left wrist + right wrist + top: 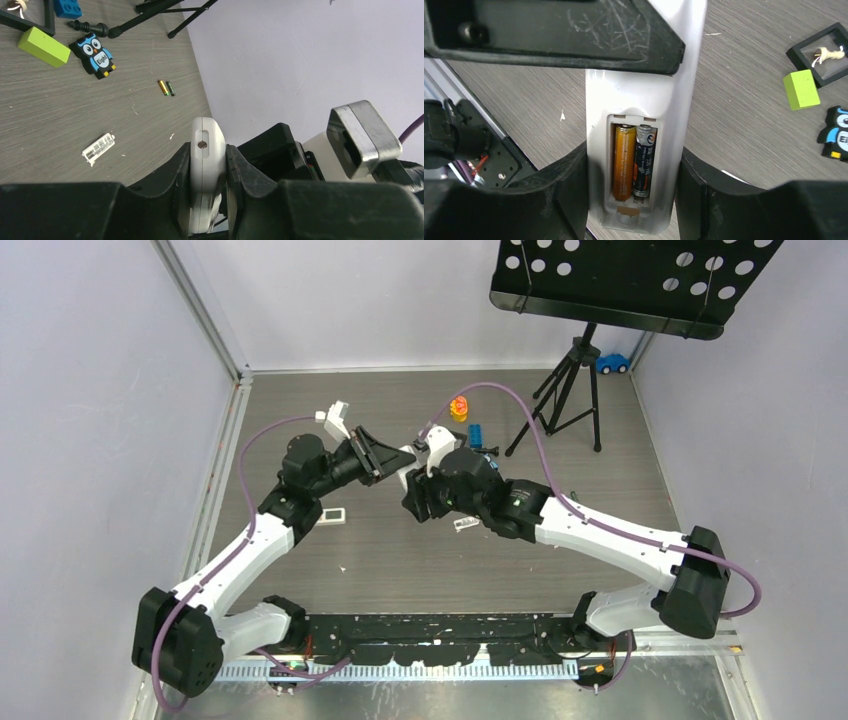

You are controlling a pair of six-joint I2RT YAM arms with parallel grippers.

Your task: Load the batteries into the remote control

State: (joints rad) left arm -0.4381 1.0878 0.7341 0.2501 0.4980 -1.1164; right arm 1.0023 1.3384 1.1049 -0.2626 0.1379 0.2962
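Two arms point(250, 550) folded inward, gripping remote control point(644, 95)

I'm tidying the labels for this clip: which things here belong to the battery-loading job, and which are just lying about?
Job: remote control, clamped in the left claw; seated batteries, two in its recess; loose batteries, two lying apart.
Lying about: green block; owl figure; blue brick; toy car.

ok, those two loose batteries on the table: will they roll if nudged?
Probably: the loose batteries are thin cylinders lying flat on the table, so a sideways nudge likely rolls them. Glossy casings look slippery; a pinch might slip.
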